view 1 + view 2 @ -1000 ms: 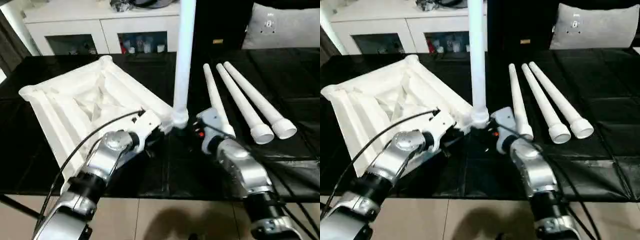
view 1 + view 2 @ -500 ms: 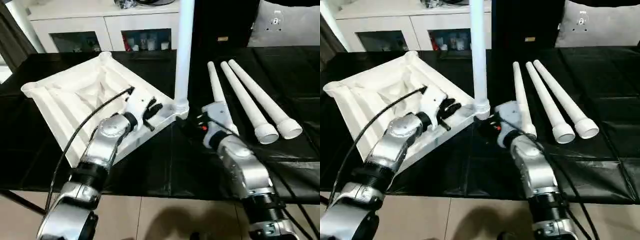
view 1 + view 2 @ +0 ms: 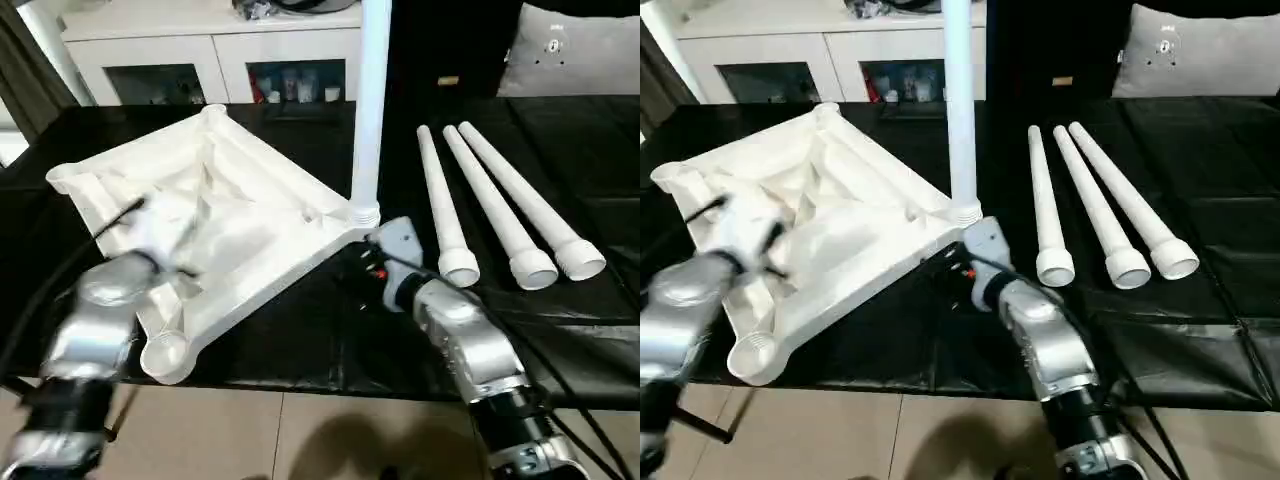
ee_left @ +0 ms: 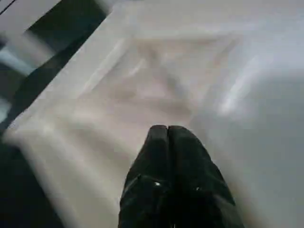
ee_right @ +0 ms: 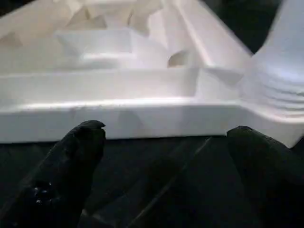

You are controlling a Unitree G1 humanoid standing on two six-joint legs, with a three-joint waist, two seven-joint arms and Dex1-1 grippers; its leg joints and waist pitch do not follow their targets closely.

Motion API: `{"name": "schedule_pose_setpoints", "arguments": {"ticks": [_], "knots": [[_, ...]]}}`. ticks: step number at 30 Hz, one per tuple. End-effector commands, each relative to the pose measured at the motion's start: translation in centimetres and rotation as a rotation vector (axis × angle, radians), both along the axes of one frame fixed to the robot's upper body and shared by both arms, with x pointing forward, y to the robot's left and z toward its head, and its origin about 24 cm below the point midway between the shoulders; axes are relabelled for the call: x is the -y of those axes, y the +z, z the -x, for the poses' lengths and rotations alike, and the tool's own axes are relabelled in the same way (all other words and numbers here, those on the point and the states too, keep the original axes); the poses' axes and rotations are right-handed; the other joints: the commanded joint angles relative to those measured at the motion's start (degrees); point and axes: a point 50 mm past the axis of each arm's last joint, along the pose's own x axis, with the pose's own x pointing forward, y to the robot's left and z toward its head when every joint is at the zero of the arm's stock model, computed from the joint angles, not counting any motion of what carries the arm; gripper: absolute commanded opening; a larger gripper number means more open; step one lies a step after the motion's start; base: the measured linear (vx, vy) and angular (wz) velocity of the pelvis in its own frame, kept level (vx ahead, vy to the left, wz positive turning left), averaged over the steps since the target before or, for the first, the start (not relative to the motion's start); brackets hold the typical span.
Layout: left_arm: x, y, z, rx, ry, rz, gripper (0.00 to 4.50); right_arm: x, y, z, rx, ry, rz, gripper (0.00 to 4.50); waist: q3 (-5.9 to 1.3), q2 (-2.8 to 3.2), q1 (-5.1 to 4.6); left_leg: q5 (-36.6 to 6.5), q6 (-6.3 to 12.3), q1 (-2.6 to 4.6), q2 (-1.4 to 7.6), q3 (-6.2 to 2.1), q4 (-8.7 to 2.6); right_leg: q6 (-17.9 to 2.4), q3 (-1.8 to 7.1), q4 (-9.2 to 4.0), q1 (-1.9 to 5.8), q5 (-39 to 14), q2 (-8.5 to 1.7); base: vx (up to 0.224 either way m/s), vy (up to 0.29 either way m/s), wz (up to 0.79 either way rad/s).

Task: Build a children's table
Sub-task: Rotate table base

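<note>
With one leg [image 3: 368, 110] socketed upright, tabletop [image 3: 230, 215] lies ribs-up centre-left on black table [image 3: 300, 340]; three legs [image 3: 495, 205] wait right. Left hand [image 4: 167, 137] closed, empty, over ribs; right hand [image 5: 166, 142] wide open, empty, beside socket corner.

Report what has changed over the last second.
The left gripper has left the tabletop's near edge beside the standing leg and swung out to the robot's left, jaws shut, now over the ribbed underside. The tabletop has turned a little, its leg corner further from the robot. The right gripper stays open by that corner; the three loose legs lie unmoved.
</note>
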Motion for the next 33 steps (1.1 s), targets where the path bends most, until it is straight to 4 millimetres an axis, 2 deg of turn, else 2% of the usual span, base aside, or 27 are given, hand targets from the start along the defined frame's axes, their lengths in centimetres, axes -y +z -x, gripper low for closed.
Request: {"name": "schedule_pose_setpoints", "arguments": {"ticks": [1, 4, 8, 10, 14, 18, 19, 21, 22, 23, 27, 28, 29, 30, 31, 33], "knots": [[-0.9, 0.8, 0.2, 0.016, 0.044, -0.078, 0.12, -0.6, 0.2, -0.2, -0.002, 0.025, 0.016, 4.5, -3.93, -0.1, 0.12, 1.0, 6.56, -0.64, 1.89, -0.51, -3.89, -5.3, 3.8, -3.4, 4.25, -14.0, -3.72, 0.0, 0.0, 0.0], [-1.9, 0.5, 0.9, -0.031, 0.07, -0.134, 0.12, -1.1, -0.1, -0.4, -0.028, 0.037, 0.034, 4.5, -4.03, 0.05, 0.21, 1.2, 6.44, -0.57, 1.93, -0.59, -3.89, -5.8, 3.91, -3.16, 4.24, -13.1, -3.85, 0.0, 0.0, 0.0], [-1.2, -0.5, 1.6, -0.119, 0.018, -0.083, 0.12, -1.7, -0.5, -1.2, -0.042, 0.017, 0.049, 4.5, -4.09, 0.13, 0.27, 1.5, 6.03, -0.53, 2.09, -0.62, -3.93, -7.8, 4.05, -2.79, 4.16, -11.4, -4.03, 0.0, 0.0, 0.0], [-0.7, -1.2, 2.0, -0.193, -0.006, -0.043, 0.12, -2.0, -0.7, -1.6, -0.063, 0.007, 0.053, 4.5, -4.14, 0.34, 0.37, 1.6, 5.87, -0.43, 2.08, -0.58, -3.9, -8.3, 4.09, -2.71, 4.08, -10.9, -4.11, 0.0, 0.0, 0.0], [-0.6, -1.9, 2.7, -0.278, -0.041, -0.056, 0.12, -2.4, -0.8, -2.0, -0.063, 0.018, 0.066, 4.5, -4.24, 0.23, 0.44, 1.1, 5.98, -0.43, 2.07, -0.57, -3.85, -8.4, 4.11, -2.6, 4.19, -10.6, -4.17, 0.0, 0.0, 0.0], [0.0, -2.2, 4.1, -0.405, -0.161, -0.011, 0.12, -2.9, -1.3, -2.5, -0.102, 0.01, 0.045, 4.5, -4.1, 0.19, 0.33, 0.4, 5.79, -0.49, 2.07, -0.59, -3.97, -8.8, 4.13, -2.63, 4.27, -11.3, -4.21, 0.0, 0.0, 0.0], [0.3, -2.1, 4.2, -0.408, -0.227, -0.006, 0.12, -3.0, -1.5, -2.6, -0.108, 0.011, 0.047, 4.5, -4.12, -0.22, 0.37, 0.4, 5.88, -0.55, 2.09, -0.67, -4.06, -9.0, 4.19, -2.61, 4.3, -11.6, -4.35, 0.0, 0.0, 0.0], [0.9, -2.0, 4.3, -0.425, -0.305, 0.031, 0.12, -3.1, -1.8, -2.7, -0.116, 0.01, 0.056, 4.5, -4.03, 0.15, 0.38, -0.2, 5.65, -0.42, 2.06, -0.54, -4.0, -9.3, 4.27, -2.55, 4.12, -12.1, -4.38, 0.0, 0.0, 0.0], [0.9, -2.0, 4.4, -0.428, -0.311, 0.034, 0.12, -3.1, -1.8, -2.7, -0.117, 0.009, 0.058, 4.5, -4.03, 0.02, 0.45, -0.5, 5.35, -0.27, 2.15, -0.51, -4.08, -9.3, 4.28, -2.57, 4.09, -12.4, -4.28, 0.0, 0.0, 0.0], [1.3, -2.0, 4.5, -0.452, -0.368, 0.061, 0.12, -3.1, -2.0, -2.8, -0.121, 0.004, 0.065, 4.5, -3.95, -0.23, 0.43, -0.8, 5.2, -0.27, 2.13, -0.44, -4.13, -9.0, 4.29, -2.62, 4.12, -12.5, -4.22, 0.0, 0.0, 0.0], [3.1, -2.1, 5.5, -0.543, -0.574, 0.128, 0.12, -3.0, -2.0, -3.0, -0.117, -0.008, 0.062, 4.5, -3.85, 0.01, 0.49, -2.4, 4.2, -0.13, 2.28, -0.56, -4.37, -8.7, 4.44, -2.6, 4.14, -13.7, -4.31, 0.0, 0.0, 0.0], [4.0, -2.2, 5.9, -0.569, -0.667, 0.146, 0.12, -3.0, -1.9, -3.1, -0.113, -0.011, 0.062, 4.5, -3.82, -0.14, 0.41, -2.4, 3.95, -0.12, 2.33, -0.55, -4.44, -8.8, 4.47, -2.54, 4.12, -13.2, -4.28, 0.0, 0.0, 0.0], [4.0, -2.2, 5.9, -0.569, -0.667, 0.146, 0.12, -3.0, -1.9, -3.1, -0.113, -0.011, 0.062, 4.5, -3.8, -0.09, 0.44, -2.5, 3.89, -0.16, 2.26, -0.56, -4.44, -8.8, 4.48, -2.56, 4.15, -13.2, -4.29, 0.0, 0.0, 0.0], [5.1, -2.4, 6.1, -0.578, -0.772, 0.172, 0.12, -2.8, -1.9, -3.2, -0.102, -0.021, 0.065, 4.5, -3.83, -0.16, 0.28, -2.5, 3.69, -0.22, 2.18, -0.48, -4.44, -9.0, 4.54, -2.62, 4.21, -12.5, -4.33, 0.0, 0.0, 0.0], [5.1, -2.4, 6.1, -0.578, -0.772, 0.172, 0.12, -2.8, -1.9, -3.2, -0.102, -0.021, 0.065, 4.5, -3.88, -0.2, 0.19, -2.6, 3.5, -0.19, 2.14, -0.38, -4.4, -9.1, 4.58, -2.5, 4.28, -12.4, -4.32, 0.0, 0.0, 0.0], [6.8, -2.9, 5.3, -0.556, -0.826, 0.189, 0.12, -2.3, -1.5, -3.6, -0.074, -0.048, 0.069, 4.5, -3.89, 0.14, -0.03, -2.8, 3.19, -0.23, 2.07, -0.37, -4.4, -9.2, 4.58, -2.49, 4.34, -12.3, -4.28, 0.0, 0.0, 0.0]]}}
